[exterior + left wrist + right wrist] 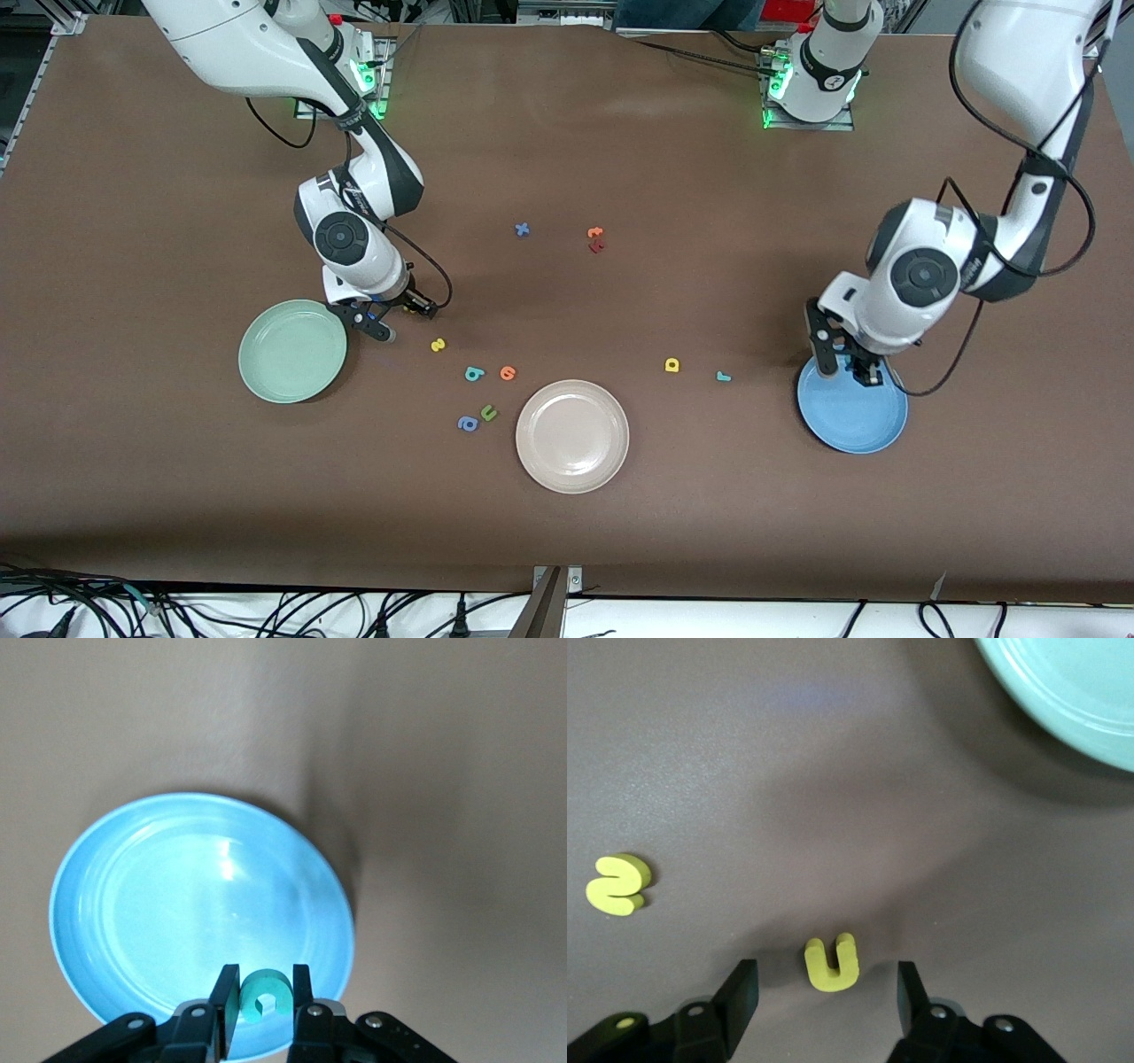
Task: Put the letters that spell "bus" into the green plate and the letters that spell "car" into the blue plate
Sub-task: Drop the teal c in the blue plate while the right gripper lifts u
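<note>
My left gripper [264,989] is shut on the teal "c" [266,999] and hangs over the rim of the blue plate [177,895], also seen in the front view [855,421]. My right gripper [828,980] stands open low over the table beside the green plate [292,351], its fingers on either side of the yellow "u" [831,964], apart from it. The yellow "s" [438,345] lies close by. The teal "b" [474,374], yellow "a" [671,364] and teal "r" [723,377] lie on the table.
A beige plate [572,436] sits near the front edge. Beside it lie an orange letter [508,373], a green "u" [488,412] and a blue "a" [468,424]. A blue "x" [522,229] and two reddish letters [596,239] lie mid-table.
</note>
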